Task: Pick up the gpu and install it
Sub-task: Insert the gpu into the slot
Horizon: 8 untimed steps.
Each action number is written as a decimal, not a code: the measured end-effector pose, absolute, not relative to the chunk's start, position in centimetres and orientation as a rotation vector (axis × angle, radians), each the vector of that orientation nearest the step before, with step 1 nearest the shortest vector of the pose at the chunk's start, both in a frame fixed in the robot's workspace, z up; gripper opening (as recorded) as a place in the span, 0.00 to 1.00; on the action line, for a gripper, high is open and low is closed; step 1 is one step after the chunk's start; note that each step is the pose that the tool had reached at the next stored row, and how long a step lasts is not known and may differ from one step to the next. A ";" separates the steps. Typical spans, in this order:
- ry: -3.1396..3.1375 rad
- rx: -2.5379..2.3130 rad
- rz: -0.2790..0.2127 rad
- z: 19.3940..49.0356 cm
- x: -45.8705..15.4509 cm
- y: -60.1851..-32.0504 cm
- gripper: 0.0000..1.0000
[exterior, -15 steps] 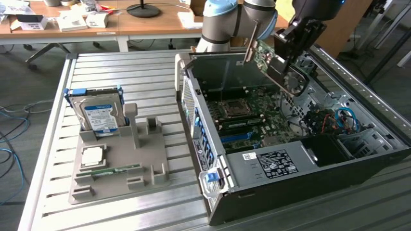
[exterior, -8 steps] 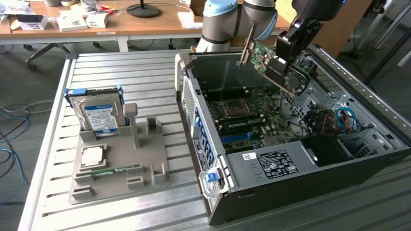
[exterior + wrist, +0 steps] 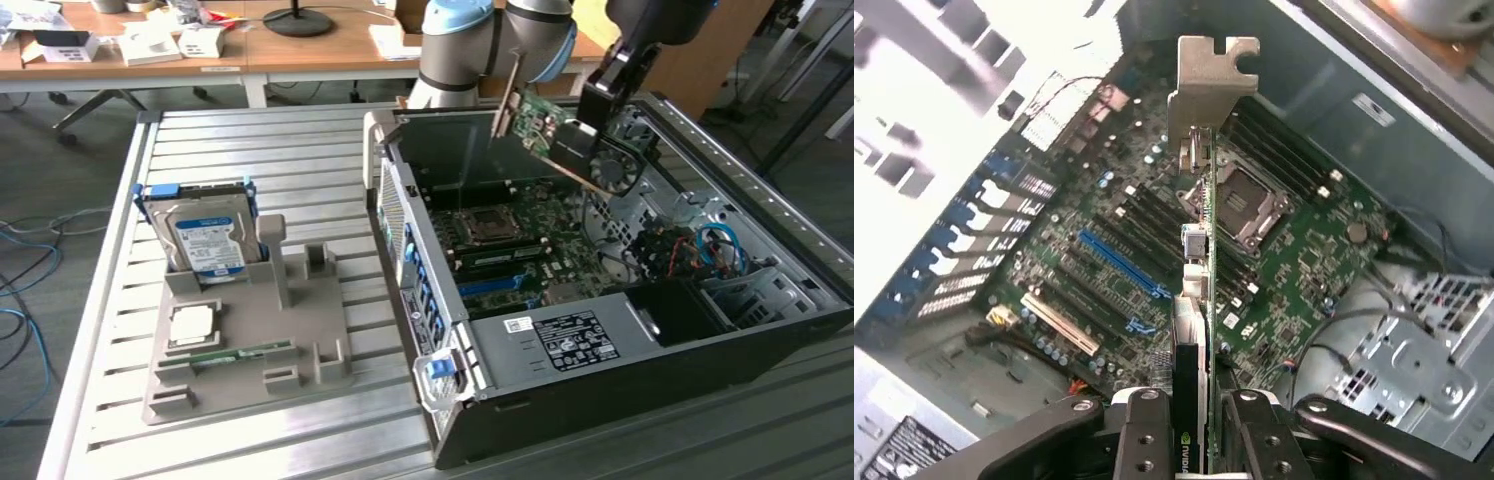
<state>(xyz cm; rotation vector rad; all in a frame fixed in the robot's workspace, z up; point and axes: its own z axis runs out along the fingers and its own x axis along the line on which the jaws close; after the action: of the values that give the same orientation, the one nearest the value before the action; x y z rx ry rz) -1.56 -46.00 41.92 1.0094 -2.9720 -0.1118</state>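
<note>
The gpu (image 3: 558,135) hangs tilted in the air above the open computer case (image 3: 561,340). It is a green card with a dark fan, and its pale metal bracket (image 3: 507,92) points toward the case's rear wall. My gripper (image 3: 601,112) is shut on the card's upper edge. In the wrist view the gpu (image 3: 1199,290) shows edge-on as a thin blade between my fingers (image 3: 1144,440), with its bracket (image 3: 1212,80) at the far end. Below it lies the motherboard (image 3: 1304,260) with a blue slot (image 3: 1119,262) and the processor socket (image 3: 1249,205). The card is clear of the board.
At the exterior view's left, a grey holder tray (image 3: 254,380) carries an upright blue-labelled hard drive (image 3: 207,240), a square chip (image 3: 194,322) and a green memory stick (image 3: 227,352). Cables (image 3: 714,250) and drive bays sit at the case's right. Desks stand behind the slatted table (image 3: 267,150).
</note>
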 end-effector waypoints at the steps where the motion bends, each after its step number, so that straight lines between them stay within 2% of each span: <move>1: -2.962 1.036 -0.112 41.9 -1.6 -46.0 0.26; 8: -2.886 1.221 -0.111 41.8 -1.6 -46.0 0.26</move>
<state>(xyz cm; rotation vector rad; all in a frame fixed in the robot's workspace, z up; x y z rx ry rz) -1.56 -46.01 41.80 1.2210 -2.8860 -0.1113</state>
